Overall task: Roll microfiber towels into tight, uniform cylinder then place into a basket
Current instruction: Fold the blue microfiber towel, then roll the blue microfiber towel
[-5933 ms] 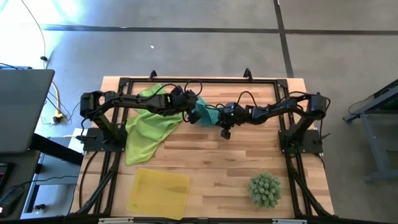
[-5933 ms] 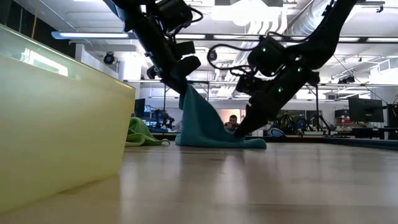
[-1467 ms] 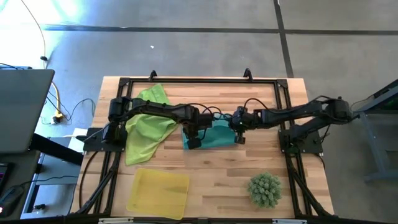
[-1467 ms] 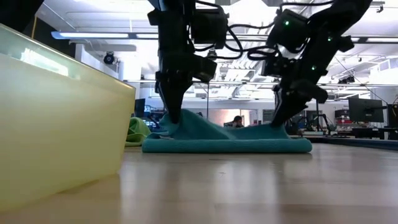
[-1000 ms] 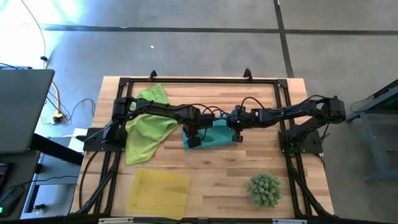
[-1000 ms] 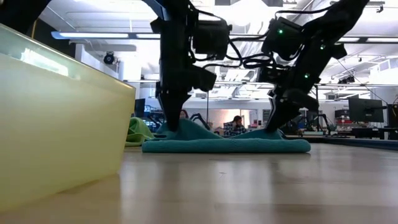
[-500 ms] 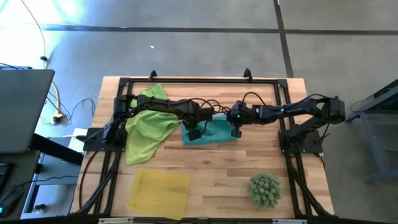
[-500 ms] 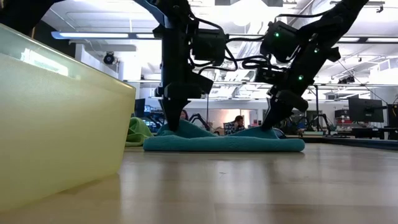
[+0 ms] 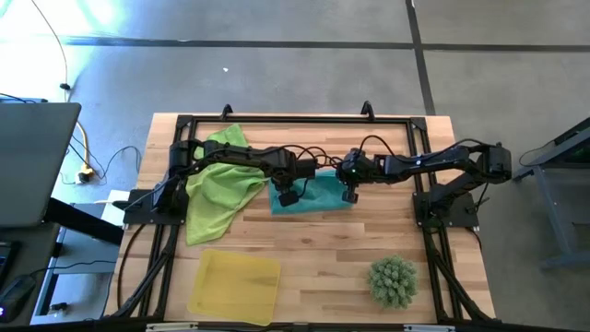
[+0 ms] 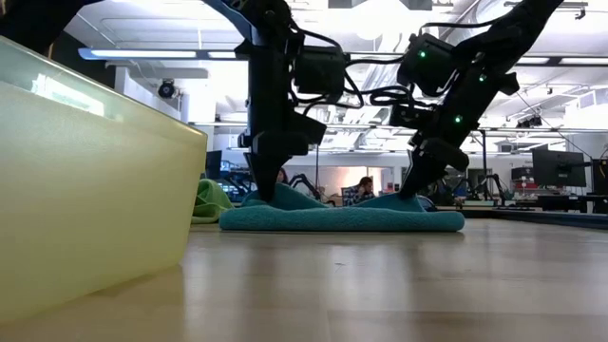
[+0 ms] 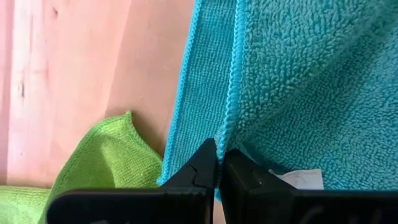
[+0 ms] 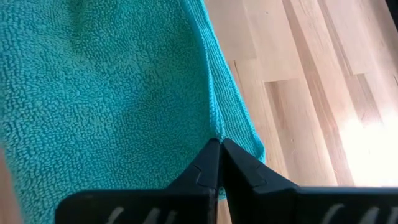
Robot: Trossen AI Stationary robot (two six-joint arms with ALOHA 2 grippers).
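Fingers [image 11: 205, 163] of the left gripper [image 9: 288, 195] are seen clenched on the hemmed edge of the teal microfiber towel [image 9: 312, 195]; in the left wrist view the two tips are pressed together with the hem pinched between them. Fingers [image 12: 210, 160] of the right gripper [image 9: 350, 195] are likewise clenched on the opposite edge of the same towel, the tips closed on a fold of the hem.

The teal towel is laid flat at mid-counter, folded on itself, with both pinched edges drawn up into small peaks in the low view. The left gripper is placed at the towel's left side, the right gripper at its right side; both arms are extended inward from their bases toward the middle of the wooden counter [image 9: 323, 258].

A lime-green microfiber towel [image 9: 217, 189] is spread loosely under the left arm, its edge lying just beside the teal towel, as seen in the left wrist view.

The basket [image 9: 234, 285], a shallow translucent yellow tray, is located at the near left edge of the counter, well apart from both towels. A green spiky ball-shaped object [image 9: 394, 281] is noted at the near right of the counter. A person [image 10: 361, 190] is seen seated in the room beyond the counter.
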